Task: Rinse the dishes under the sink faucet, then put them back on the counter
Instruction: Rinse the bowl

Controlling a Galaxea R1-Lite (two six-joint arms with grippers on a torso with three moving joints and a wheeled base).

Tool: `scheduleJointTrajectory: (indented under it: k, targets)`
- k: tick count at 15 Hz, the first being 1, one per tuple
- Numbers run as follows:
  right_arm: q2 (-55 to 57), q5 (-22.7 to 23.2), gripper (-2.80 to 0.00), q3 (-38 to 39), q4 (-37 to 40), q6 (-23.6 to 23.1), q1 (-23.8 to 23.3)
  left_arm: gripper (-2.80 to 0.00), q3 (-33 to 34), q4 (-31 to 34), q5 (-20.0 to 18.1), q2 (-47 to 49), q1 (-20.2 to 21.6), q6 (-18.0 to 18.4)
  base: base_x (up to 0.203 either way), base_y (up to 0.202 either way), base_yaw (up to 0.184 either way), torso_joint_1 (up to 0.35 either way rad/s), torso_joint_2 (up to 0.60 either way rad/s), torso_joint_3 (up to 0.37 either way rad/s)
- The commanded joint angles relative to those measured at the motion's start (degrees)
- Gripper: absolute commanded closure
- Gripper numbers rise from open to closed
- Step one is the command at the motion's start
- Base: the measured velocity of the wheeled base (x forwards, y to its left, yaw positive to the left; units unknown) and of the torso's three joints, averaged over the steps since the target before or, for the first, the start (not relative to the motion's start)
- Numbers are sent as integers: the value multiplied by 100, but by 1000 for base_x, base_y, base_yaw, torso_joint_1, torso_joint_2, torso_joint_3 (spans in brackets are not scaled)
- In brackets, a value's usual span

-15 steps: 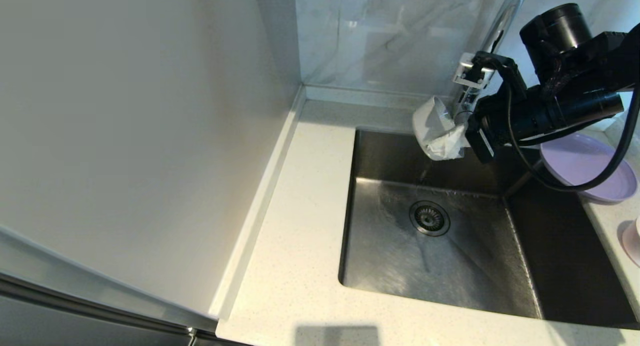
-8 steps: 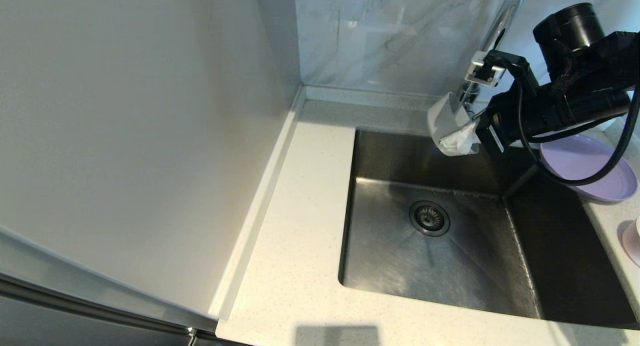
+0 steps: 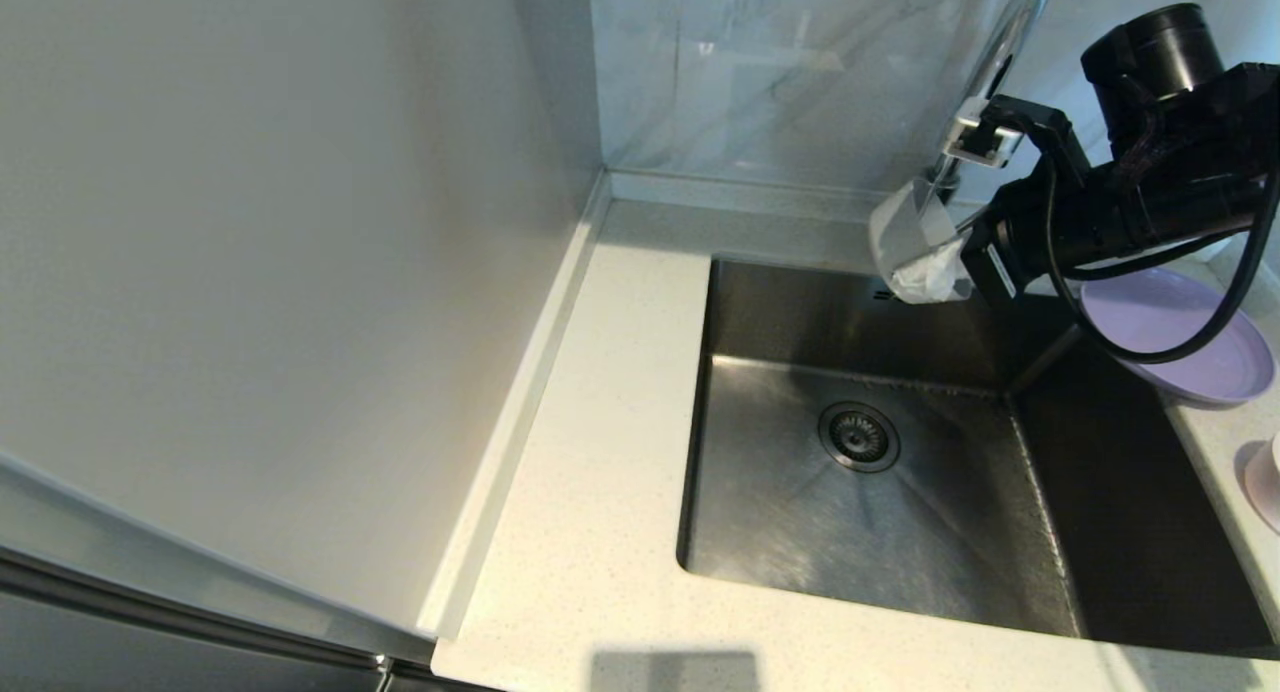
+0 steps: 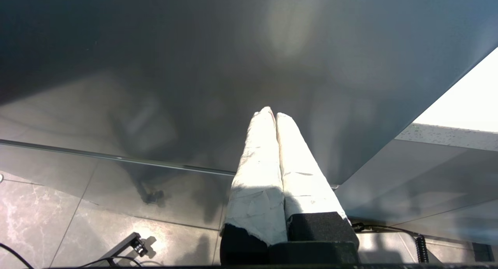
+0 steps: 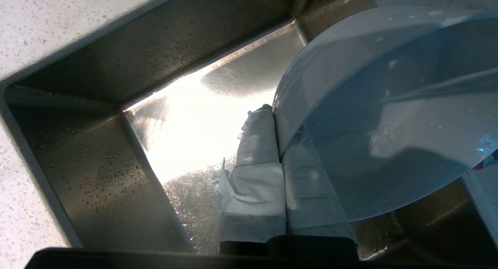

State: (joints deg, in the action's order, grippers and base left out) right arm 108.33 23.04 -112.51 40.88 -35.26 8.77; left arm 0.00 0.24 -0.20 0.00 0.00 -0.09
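My right gripper (image 3: 935,272) hangs over the back right of the steel sink (image 3: 1040,572), shut on the rim of a small pale bowl (image 3: 905,227). In the right wrist view the taped fingers (image 5: 258,144) pinch the rim of this wet bowl (image 5: 389,117), which is tilted on its side. The chrome gooseneck faucet (image 3: 1008,27) rises just behind the gripper, its base hidden. The lilac plate (image 3: 1180,337) rests on the counter (image 3: 600,422) at the sink's right rim. My left gripper (image 4: 272,112) is parked low in front of a grey cabinet front, shut and holding nothing.
A pale pink round thing (image 3: 1262,477) is cut off at the right edge, on the counter. The drain (image 3: 858,436) sits mid-basin. A tall grey panel (image 3: 280,272) walls off the left, and a marble backsplash (image 3: 760,72) stands behind.
My right gripper has carried the bowl to the right and a little higher, closer to the faucet. The trickle of water into the basin a second ago no longer shows.
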Motion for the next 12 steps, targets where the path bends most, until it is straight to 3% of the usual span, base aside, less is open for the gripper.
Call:
scheduleJointTrajectory:
  k: [1, 6, 8, 12]
  targets:
    - [-21, 16, 0, 34, 26, 118, -58, 0, 0, 2, 2, 0, 0, 0, 0, 0, 0, 0, 0, 0]
    - [-66, 44, 0, 54, 26, 541, -278, 0, 0, 2, 2, 0, 0, 0, 0, 0, 0, 0, 0, 0]
    - [-83, 141, 0, 50, 29, 1001, -386, 0, 0, 2, 2, 0, 0, 0, 0, 0, 0, 0, 0, 0]
    - [-237, 1294, 0, 80, 50, 2500, -720, 0, 0, 2, 2, 0, 0, 0, 0, 0, 0, 0, 0, 0]
